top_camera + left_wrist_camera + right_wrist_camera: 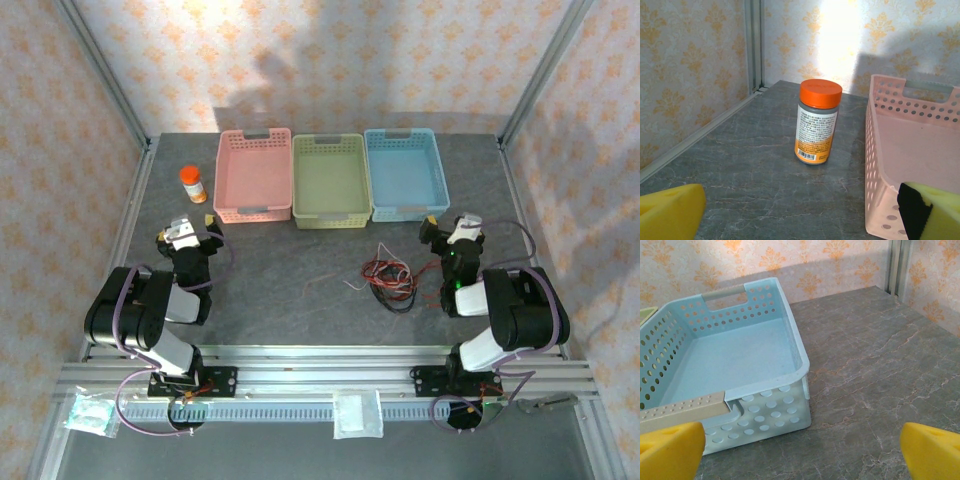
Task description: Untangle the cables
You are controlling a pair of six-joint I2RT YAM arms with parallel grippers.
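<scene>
The cables [390, 280], a loose knot of red and black wire with a thin pale strand trailing left, lie on the grey table [290, 265] in front of the green basket [330, 182] and blue basket [405, 178], just beside the right arm [510, 310] and well apart from the left arm [140, 310]. The left fingers [670, 212] stand wide apart with nothing between them, pointing toward an orange-capped bottle [817, 122] that stands upright beside the pink basket [910, 145]. The right fingers [670, 450] are likewise spread wide and empty, facing the near corner of the blue basket.
</scene>
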